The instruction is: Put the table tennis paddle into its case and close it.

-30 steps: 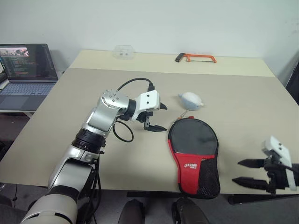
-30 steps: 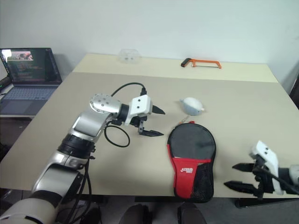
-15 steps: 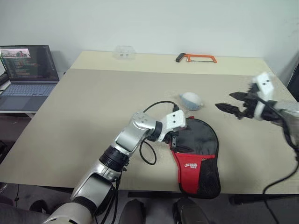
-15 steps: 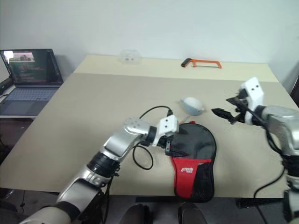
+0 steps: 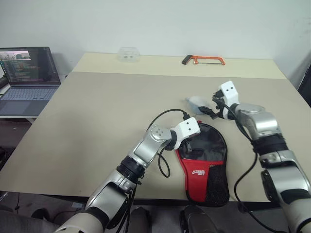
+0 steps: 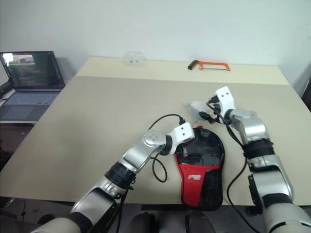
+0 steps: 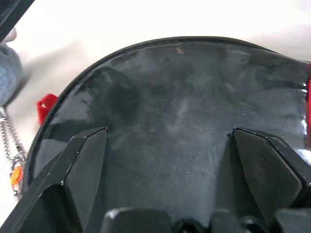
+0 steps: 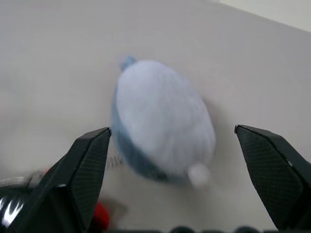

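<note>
The case (image 5: 203, 162) lies near the table's front edge: a round black top, with a red logo panel and a black mesh pocket below it. The table tennis paddle is hidden; I cannot tell it apart from the case's glossy black top (image 7: 184, 102). My left gripper (image 5: 191, 149) hovers open just over that black top, near its left edge, its fingers (image 7: 90, 145) spread with nothing between them. My right gripper (image 5: 206, 110) is open beyond the case's far edge. It points at a pale blue plush ball (image 8: 163, 121), which it is not touching.
The plush ball (image 5: 196, 102) has a small chain that reaches the case's far rim. An orange hacksaw (image 5: 204, 60) and a clear plastic box (image 5: 129, 53) lie at the table's far side. A laptop (image 5: 26, 73) stands on a side table to the left.
My left gripper moved right and down from the bare table to over the case's black top. My right arm swung from the front right edge, forward and left to the plush ball.
</note>
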`<state>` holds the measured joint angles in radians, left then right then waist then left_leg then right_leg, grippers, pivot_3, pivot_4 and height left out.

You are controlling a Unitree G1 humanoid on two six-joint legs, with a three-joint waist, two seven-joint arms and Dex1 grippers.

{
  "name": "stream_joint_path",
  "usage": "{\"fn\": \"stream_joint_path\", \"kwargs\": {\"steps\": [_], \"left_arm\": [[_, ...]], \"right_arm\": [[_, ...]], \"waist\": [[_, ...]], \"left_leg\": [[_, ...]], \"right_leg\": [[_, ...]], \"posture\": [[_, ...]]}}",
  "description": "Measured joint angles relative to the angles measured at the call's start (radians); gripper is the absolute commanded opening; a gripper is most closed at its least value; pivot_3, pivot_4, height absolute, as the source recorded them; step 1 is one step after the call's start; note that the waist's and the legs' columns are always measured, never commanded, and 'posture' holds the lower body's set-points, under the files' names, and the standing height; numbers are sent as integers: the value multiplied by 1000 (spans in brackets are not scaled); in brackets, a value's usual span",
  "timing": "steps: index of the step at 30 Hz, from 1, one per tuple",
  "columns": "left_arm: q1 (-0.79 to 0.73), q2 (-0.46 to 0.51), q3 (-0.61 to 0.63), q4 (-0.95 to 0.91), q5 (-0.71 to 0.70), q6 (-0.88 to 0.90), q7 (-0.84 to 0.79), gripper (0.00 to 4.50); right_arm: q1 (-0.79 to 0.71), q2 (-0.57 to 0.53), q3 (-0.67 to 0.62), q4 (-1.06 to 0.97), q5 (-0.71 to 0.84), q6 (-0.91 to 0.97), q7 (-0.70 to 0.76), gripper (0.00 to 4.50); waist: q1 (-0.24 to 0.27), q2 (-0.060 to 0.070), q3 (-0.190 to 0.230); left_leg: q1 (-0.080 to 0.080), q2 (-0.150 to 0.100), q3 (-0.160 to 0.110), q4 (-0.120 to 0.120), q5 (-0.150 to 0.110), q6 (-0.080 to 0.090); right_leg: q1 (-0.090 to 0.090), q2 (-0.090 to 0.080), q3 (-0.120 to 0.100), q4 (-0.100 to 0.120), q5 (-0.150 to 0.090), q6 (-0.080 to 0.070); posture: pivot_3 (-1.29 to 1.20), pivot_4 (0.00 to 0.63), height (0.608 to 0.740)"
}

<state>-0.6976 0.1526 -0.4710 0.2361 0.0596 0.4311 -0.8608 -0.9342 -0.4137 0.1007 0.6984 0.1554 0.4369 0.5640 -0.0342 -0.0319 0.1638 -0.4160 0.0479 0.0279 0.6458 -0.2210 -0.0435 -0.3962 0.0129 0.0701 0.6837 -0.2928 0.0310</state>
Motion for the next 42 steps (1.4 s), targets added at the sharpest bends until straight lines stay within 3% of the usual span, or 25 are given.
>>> {"fn": "stream_joint_path", "kwargs": {"steps": [11, 14, 21, 24, 32, 37, 42], "left_arm": [[40, 86, 18, -132, -1, 105, 19, 4500], [40, 89, 26, -138, -2, 116, 24, 4500], [49, 60, 25, -147, -11, 128, 41, 4500], [49, 53, 24, -135, -17, 127, 40, 4500], [43, -7, 31, -59, -95, 104, -14, 4500], [-82, -93, 109, 95, -150, 71, -13, 4500], [-107, -91, 35, 279, -52, -55, 17, 4500]], "right_arm": [[-150, 128, -40, 393, -76, -218, -97, 4456], [-159, 136, -48, 436, -91, -237, -116, 3906], [-173, 139, -77, 469, -99, -253, -132, 1630], [-173, 135, -79, 469, -104, -252, -131, 992], [-173, 123, -83, 465, -105, -233, -128, 653], [-162, 118, -82, 433, -105, -210, -105, 653], [-139, 113, -83, 383, -104, -187, -89, 651]], "waist": [[0, 1, 0], [0, 1, 0], [-1, 1, 0], [-2, 1, 0], [-1, 1, 0], [0, 1, 0], [-5, 4, -2]], "left_leg": [[0, 0, 0, 0, 0, 0], [0, 0, 0, 0, 0, 0], [1, 0, 0, 0, 0, 0], [1, 0, 1, 0, 0, 0], [1, 0, 1, 0, 0, 0], [0, -1, 1, 0, 0, 0], [0, 0, 1, -1, 0, 0]], "right_leg": [[0, -1, 0, 1, 0, 0], [0, -1, 0, 1, 0, 0], [0, -1, 0, 2, 0, 0], [-1, -1, 1, 3, 0, 0], [0, -1, 0, 3, 0, 0], [0, -1, 0, 2, 0, 0], [-1, -1, 0, 0, 0, 0]], "posture": [[0, 150, 740], [0, 150, 740], [0, 150, 740], [0, 150, 740], [0, 150, 740], [0, 150, 740], [0, 150, 740]]}}
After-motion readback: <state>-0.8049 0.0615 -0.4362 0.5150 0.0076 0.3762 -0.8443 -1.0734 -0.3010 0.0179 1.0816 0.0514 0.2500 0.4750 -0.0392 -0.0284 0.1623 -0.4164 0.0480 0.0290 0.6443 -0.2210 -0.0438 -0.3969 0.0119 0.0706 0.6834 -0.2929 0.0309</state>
